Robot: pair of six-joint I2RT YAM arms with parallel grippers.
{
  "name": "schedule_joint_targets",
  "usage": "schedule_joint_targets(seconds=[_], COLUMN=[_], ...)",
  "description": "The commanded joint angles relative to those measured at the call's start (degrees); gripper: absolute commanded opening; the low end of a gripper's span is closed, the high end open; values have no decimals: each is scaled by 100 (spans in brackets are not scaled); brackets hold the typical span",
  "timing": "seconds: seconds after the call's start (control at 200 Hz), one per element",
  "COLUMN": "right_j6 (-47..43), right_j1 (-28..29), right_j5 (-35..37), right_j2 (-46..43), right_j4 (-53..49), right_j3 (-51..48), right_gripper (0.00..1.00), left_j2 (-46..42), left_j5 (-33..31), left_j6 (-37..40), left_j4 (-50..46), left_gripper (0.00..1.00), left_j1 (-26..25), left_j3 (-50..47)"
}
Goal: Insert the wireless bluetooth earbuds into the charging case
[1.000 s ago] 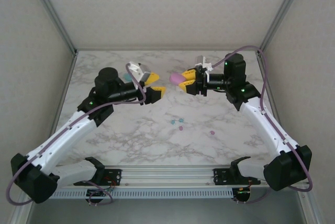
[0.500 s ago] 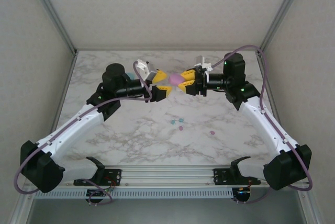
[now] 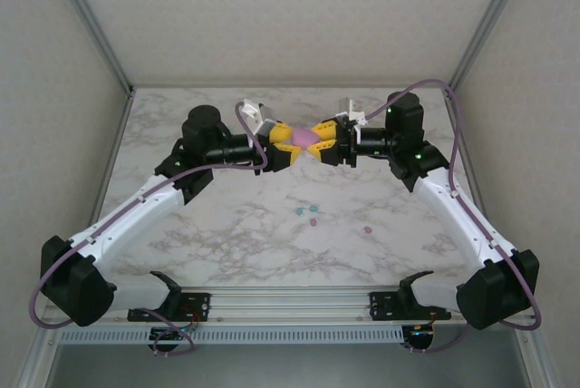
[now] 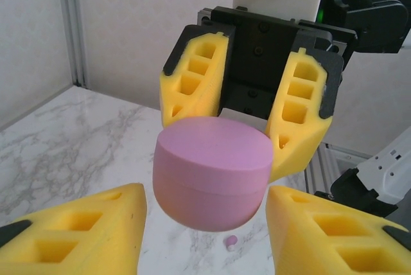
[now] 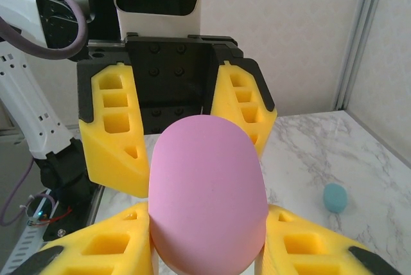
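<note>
A pink rounded charging case point(image 3: 305, 137) hangs closed above the back middle of the table. My right gripper point(image 3: 319, 141) is shut on it; in the right wrist view the case point(image 5: 207, 191) sits squeezed between the yellow fingers point(image 5: 109, 243). My left gripper point(image 3: 294, 144) faces it from the left, open. Its fingers point(image 4: 90, 223) flank the case point(image 4: 212, 172) with a thin gap. Tiny earbuds lie on the marble below: two teal ones point(image 3: 298, 211), a pink one point(image 3: 313, 221) and another pink one point(image 3: 367, 228). One pink earbud point(image 4: 230, 243) shows under the case.
A teal rounded case point(image 5: 334, 198) lies on the marble table point(image 3: 217, 225) towards the back left. Metal frame posts point(image 3: 100, 34) and walls close in the back and sides. Both arms' bases stand at the near rail point(image 3: 290, 302).
My left arm swung right, bringing its gripper up to the pink case, and its fingers narrowed around it. The right gripper stayed still, holding the case.
</note>
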Motion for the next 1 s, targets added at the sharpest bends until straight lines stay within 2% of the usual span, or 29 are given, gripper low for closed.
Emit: schedule_joint_targets(seconds=[0.0, 0.25, 0.46, 0.661, 0.861, 0.906, 0.991], right_j6=[-108, -40, -27, 109, 181, 199, 199], right_j1=[64, 79, 108, 121, 128, 121, 121], right_j5=[-98, -116, -159, -125, -132, -157, -221], right_j2=[-83, -56, -47, -8, 102, 123, 143], right_j4=[241, 308, 299, 327, 130, 99, 101], right_j3=[-84, -73, -68, -43, 108, 135, 163], right_gripper=[30, 30, 31, 31, 32, 32, 32], left_j2=[50, 127, 174, 173, 183, 170, 172], left_j5=[217, 237, 269, 335, 423, 449, 452], left_j6=[-97, 2, 105, 314, 524, 586, 678], left_j4=[187, 59, -76, -324, -620, -672, -855], left_gripper=[50, 47, 37, 40, 28, 30, 46], left_j1=[-68, -127, -165, -208, -261, -270, -288], left_j3=[235, 298, 385, 463, 570, 583, 648])
